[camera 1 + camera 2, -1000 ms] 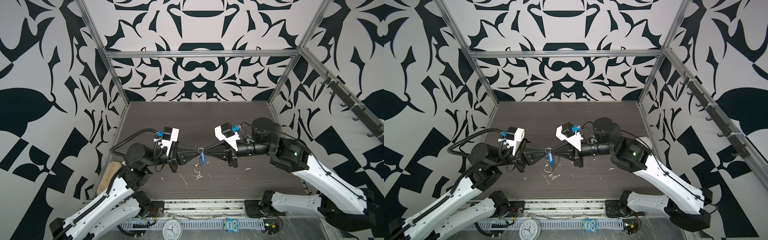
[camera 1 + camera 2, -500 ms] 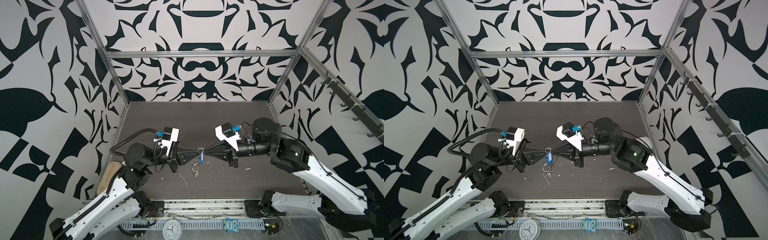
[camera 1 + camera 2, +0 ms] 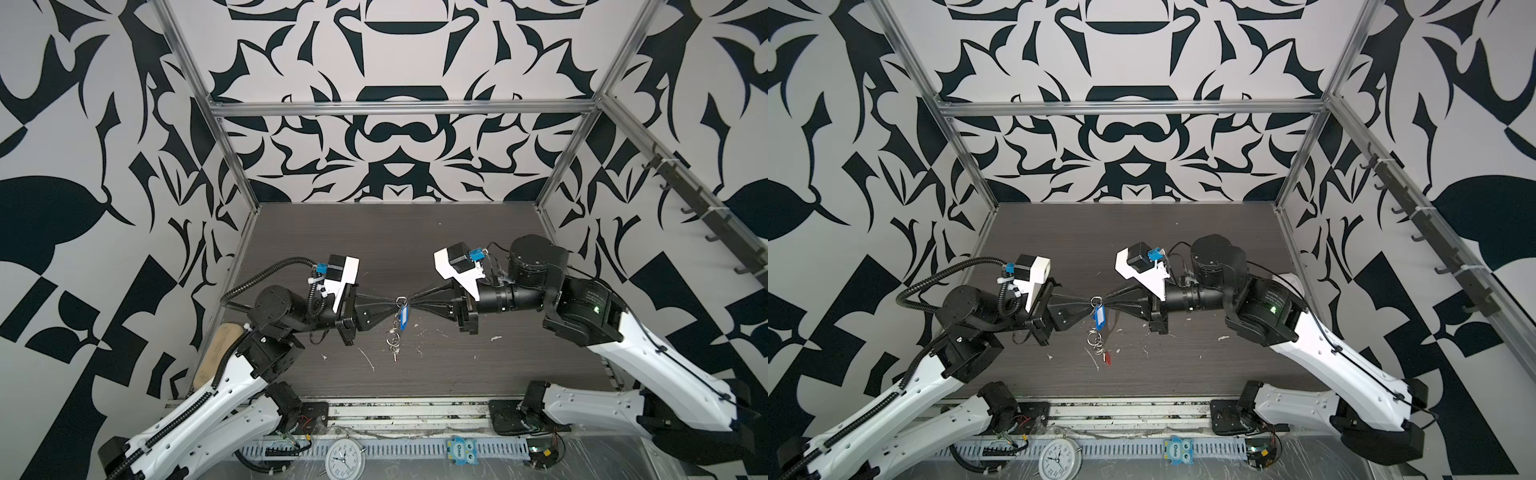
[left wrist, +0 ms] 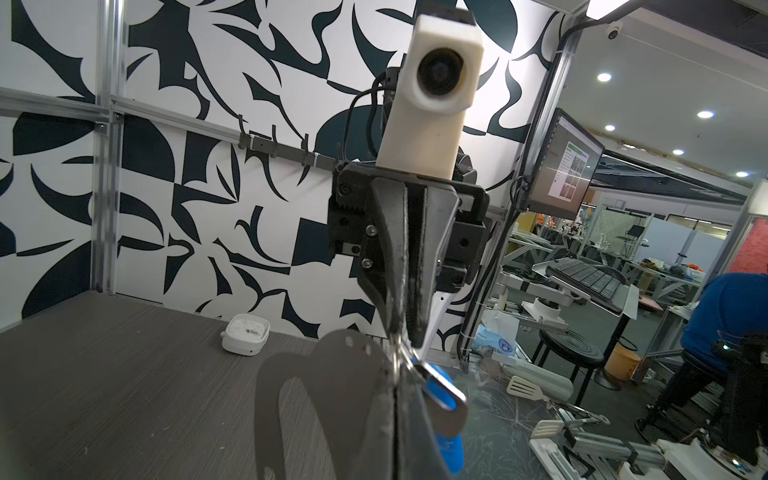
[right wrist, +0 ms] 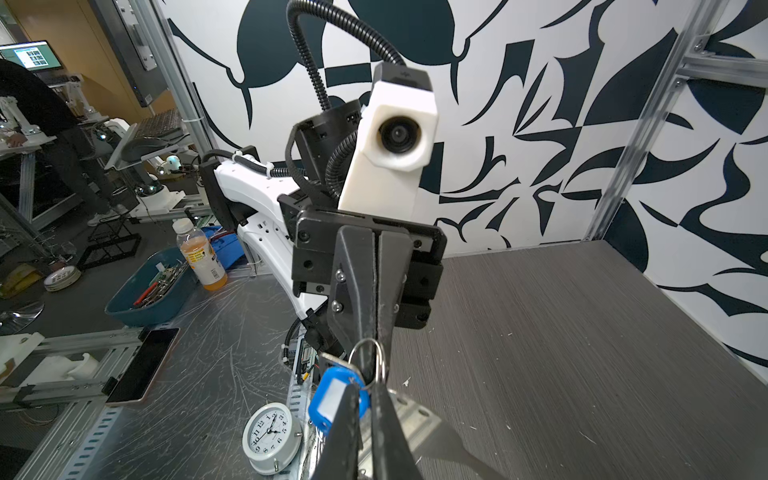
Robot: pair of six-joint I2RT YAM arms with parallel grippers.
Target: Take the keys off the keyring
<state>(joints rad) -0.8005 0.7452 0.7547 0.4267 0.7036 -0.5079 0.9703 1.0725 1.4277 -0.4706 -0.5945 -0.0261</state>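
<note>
Both grippers meet tip to tip above the middle of the dark table [image 3: 415, 241]. Between them is the top ring of the keyring [image 3: 400, 300] [image 3: 1096, 300] [image 5: 365, 353]. My left gripper [image 3: 392, 301] [image 3: 1088, 300] [image 4: 397, 361] is shut on that ring. My right gripper [image 3: 409, 300] [image 3: 1105, 300] [image 5: 365, 386] pinches it from the other side, jaws a sliver apart. The blue key tag [image 3: 402, 319] [image 3: 1099, 318] [image 4: 440, 390] [image 5: 332, 403] hangs just under the tips. Linked rings [image 3: 392, 336] [image 3: 1094, 338] dangle lower, with the red key tag [image 3: 1108, 358] at their end well above the tabletop.
White scuffs and crumbs [image 3: 368, 359] mark the table under the grippers. Patterned walls close the back and both sides. A round alarm clock [image 3: 345, 459] [image 5: 272, 436] and a blue owl figure [image 3: 461, 449] sit on the front rail. A white square clock [image 4: 245, 334] stands by the wall.
The dangling rings sway a little. Both grippers keep their hold in nearly the same place.
</note>
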